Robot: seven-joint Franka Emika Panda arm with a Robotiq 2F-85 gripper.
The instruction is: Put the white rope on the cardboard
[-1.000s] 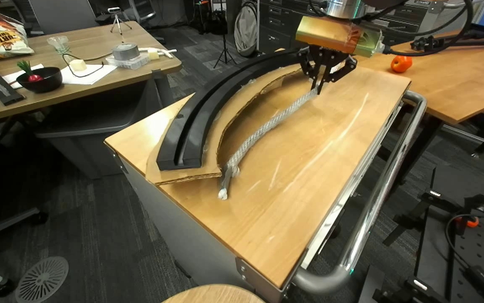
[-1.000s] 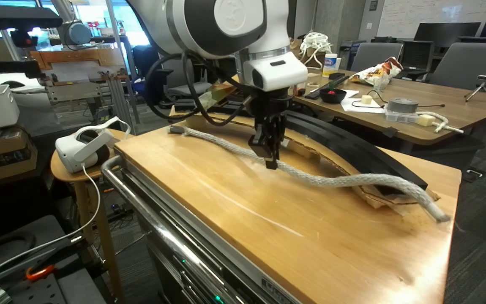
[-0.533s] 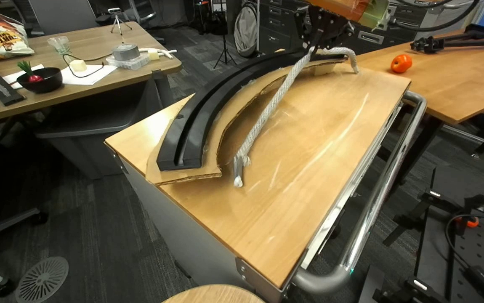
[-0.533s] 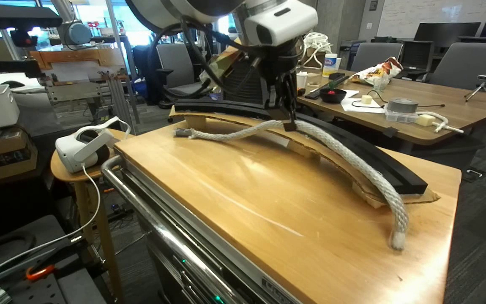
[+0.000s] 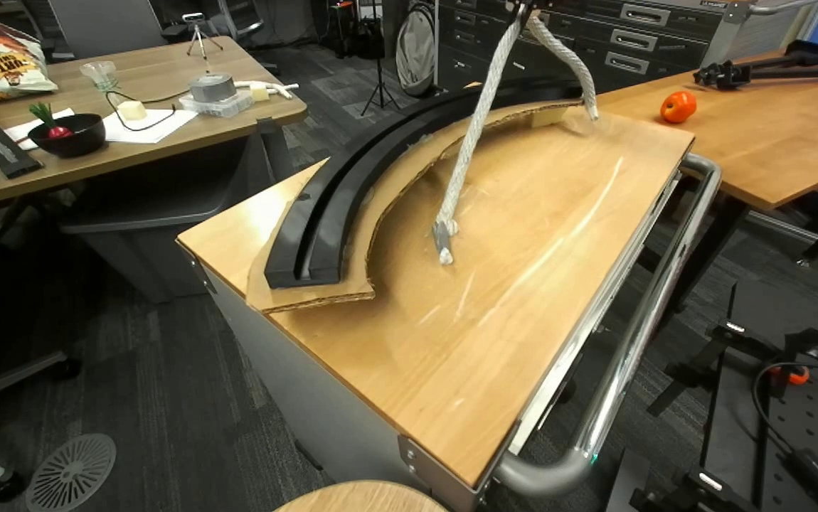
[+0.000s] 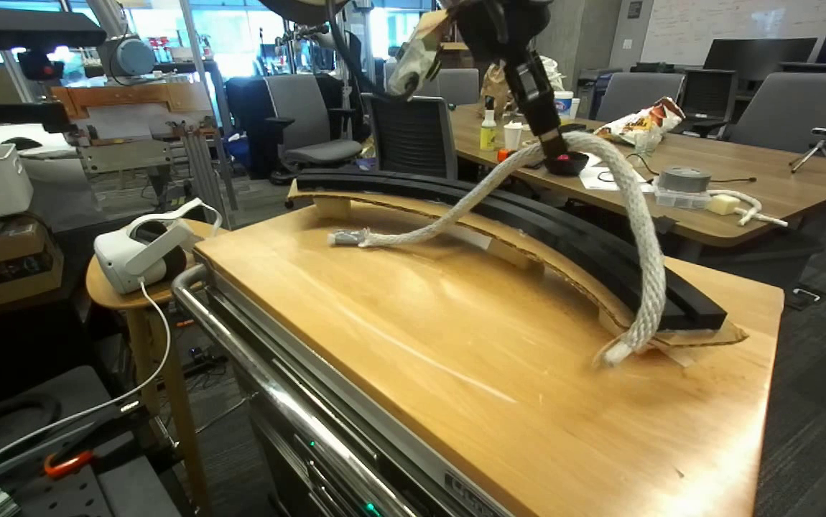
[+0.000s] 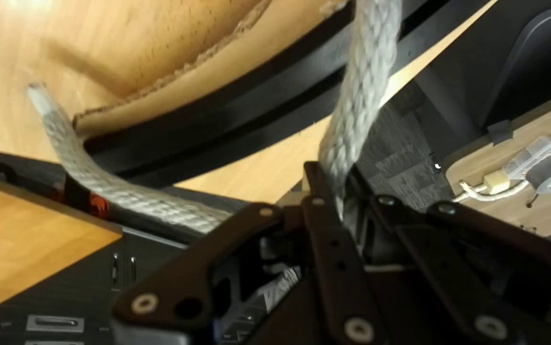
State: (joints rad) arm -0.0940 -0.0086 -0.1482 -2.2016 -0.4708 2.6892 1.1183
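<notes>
I'm lifting the white rope [image 6: 630, 190] higher, jaws pinching its middle tightly, probably gaining clearance for the cardboard [image 5: 382, 192].

My jaws hold the white rope [image 6: 641, 219] in a tall arch.
In an exterior view they slant down, pinched on it partway along; its grey-wrapped end is low in front of the black-topped cardboard [image 6: 528, 215], its pale end near the cardboard's front edge. The grey-wrapped end lies on the worktop; whether the pale end touches it I cannot tell. Near the worktop, a white headset [image 6: 124, 260] sits on a stool [image 6: 101, 293].
</notes>
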